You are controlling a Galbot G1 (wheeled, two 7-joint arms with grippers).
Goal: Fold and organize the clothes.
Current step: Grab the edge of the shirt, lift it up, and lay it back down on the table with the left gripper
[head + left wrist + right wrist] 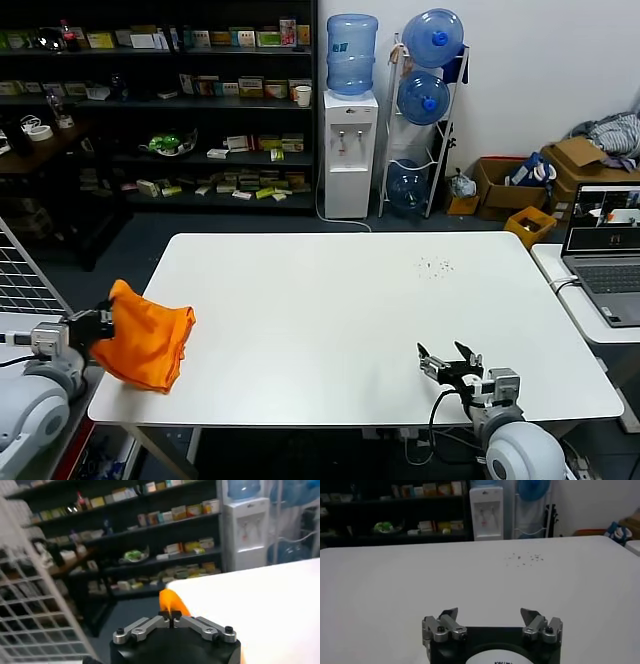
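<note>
A: My left gripper is pinched tight on the orange T-shirt, bunched at the table's nine o'clock edge

B: Soft, light, floppy?

A: I judge so; I'd grab corners. Right gripper gapes wide, holding nothing, at five o'clock

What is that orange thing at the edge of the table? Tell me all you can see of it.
It is a bright orange T-shirt, soft cloth bunched into a loose, wrinkled bundle. It lies at the left edge of the white table, partly hanging over the near corner. The left pincer is shut on its upper fold. No lettering shows.
</note>
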